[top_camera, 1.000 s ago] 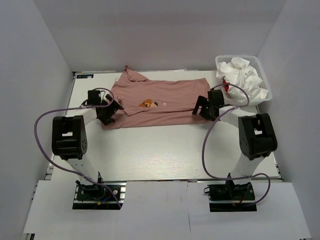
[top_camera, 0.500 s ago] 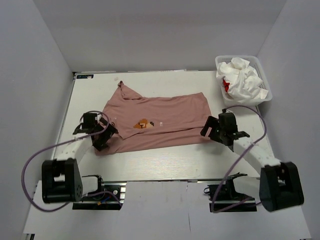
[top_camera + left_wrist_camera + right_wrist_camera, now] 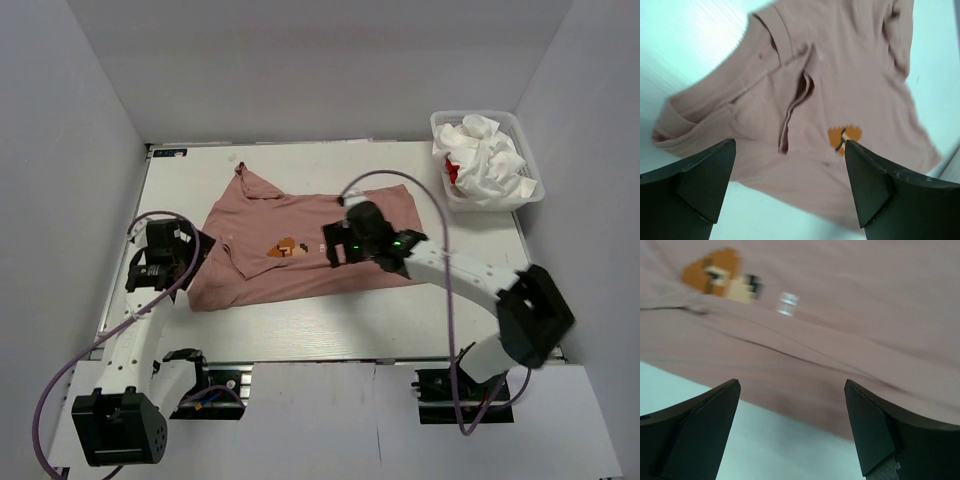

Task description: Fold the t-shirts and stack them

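Note:
The dusty-pink t-shirt [image 3: 300,250] lies spread flat on the table, with its pixel-character print [image 3: 287,247] facing up. My left gripper [image 3: 192,252] hovers open and empty at the shirt's left edge. In the left wrist view my left gripper [image 3: 790,145] has the shirt [image 3: 830,85] and print [image 3: 845,137] between its fingers. My right gripper [image 3: 333,247] is open and empty above the shirt's middle, just right of the print. In the right wrist view my right gripper [image 3: 792,385] is over the shirt's near hem [image 3: 840,315]. Crumpled white t-shirts [image 3: 490,155], one showing a red patch [image 3: 455,170], fill the basket.
The white lattice basket [image 3: 530,195] stands at the table's back right corner. A strip of bare white table [image 3: 300,320] lies between the shirt and the near edge. Grey walls enclose the left, back and right sides.
The pink shirt has slid toward the near edge. The left gripper has come off its left edge. The right arm has swung left from the shirt's right edge to above its middle.

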Robot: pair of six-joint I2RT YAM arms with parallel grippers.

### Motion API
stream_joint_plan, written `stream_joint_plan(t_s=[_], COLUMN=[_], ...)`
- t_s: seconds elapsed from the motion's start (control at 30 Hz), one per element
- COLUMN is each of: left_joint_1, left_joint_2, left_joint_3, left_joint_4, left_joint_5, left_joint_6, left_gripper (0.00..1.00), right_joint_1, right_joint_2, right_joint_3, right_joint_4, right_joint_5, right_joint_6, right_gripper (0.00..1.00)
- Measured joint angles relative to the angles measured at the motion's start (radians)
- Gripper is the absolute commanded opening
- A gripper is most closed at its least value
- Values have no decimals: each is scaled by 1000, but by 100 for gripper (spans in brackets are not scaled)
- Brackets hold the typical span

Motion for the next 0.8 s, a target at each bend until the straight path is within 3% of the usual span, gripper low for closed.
stream_joint_plan(t_s=[0.2,0.37,0.6,0.8], left_joint_1=[13,3,-2,-2], left_joint_2=[-72,-97,-116,-112], left_joint_3=[-10,-122,-213,-296], left_joint_4=[-60,-31,60,185], left_joint_5=[-178,-237,-251,-214], left_joint_6=[-143,-275,-351,-369], left_gripper=[100,100,100,100], right_joint_1=[237,356,438,439], right_joint_2=[391,559,728,835], right_joint_3=[322,482,668,727], right_joint_4=[26,85,146,149], right_joint_5=[112,153,228,277], right_joint_6=[-119,-203,-268,-303], right_gripper=[90,90,90,90])
